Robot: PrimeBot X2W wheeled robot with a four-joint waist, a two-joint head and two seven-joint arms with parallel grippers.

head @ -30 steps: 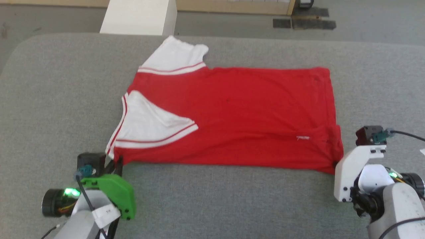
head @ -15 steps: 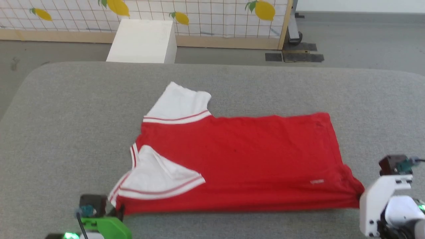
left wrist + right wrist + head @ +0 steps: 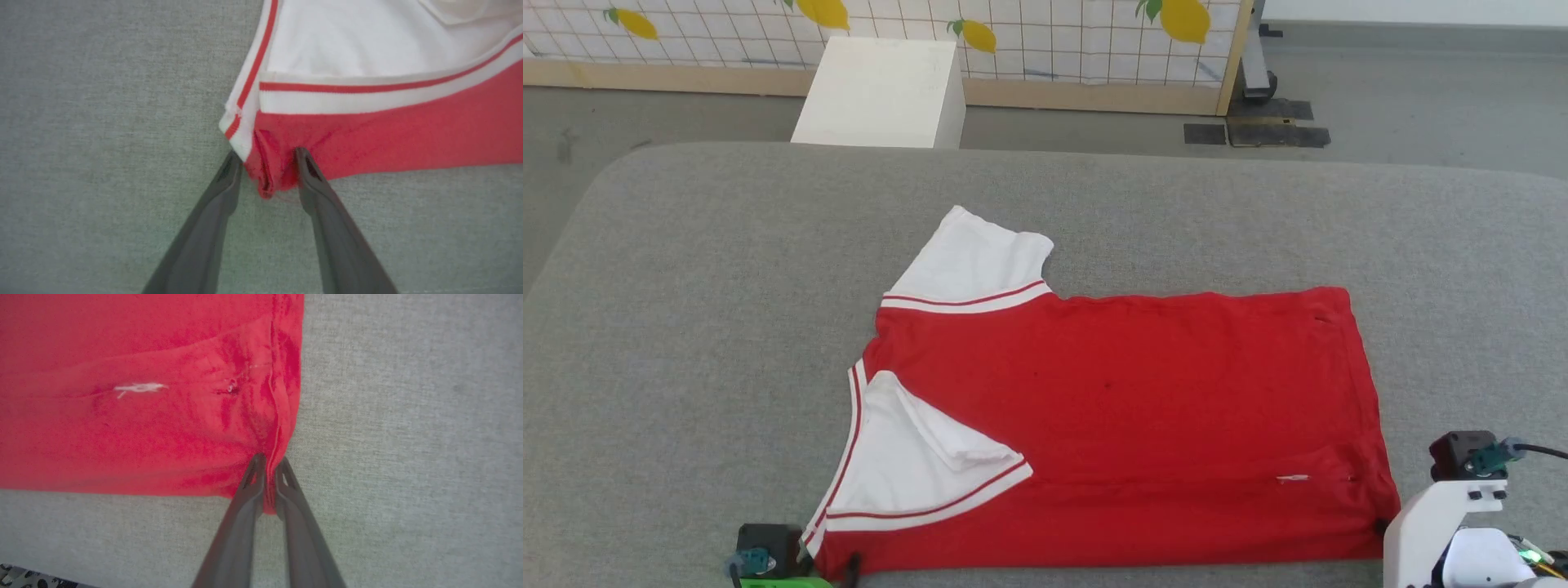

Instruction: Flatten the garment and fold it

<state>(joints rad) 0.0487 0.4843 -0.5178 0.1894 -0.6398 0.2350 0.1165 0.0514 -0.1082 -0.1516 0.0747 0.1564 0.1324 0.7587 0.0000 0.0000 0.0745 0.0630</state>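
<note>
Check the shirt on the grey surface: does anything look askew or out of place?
Yes. The shirt has its near sleeve folded back over the red body, while the far sleeve sticks out flat, so the two sides don't match.

From the head, the picture's bottom edge cuts off most of the left hand (image 3: 833,565); the fingers of the right hand (image 3: 1379,527) mostly hide behind its white wrist housing (image 3: 1421,523). The white logo (image 3: 1292,478) on the shirt (image 3: 1143,408) is too small to read.

I see a red shirt (image 3: 1143,408) with white, red-striped sleeves (image 3: 972,261) on a grey table (image 3: 727,286); my fingers (image 3: 204,237) are dark grey.
</note>
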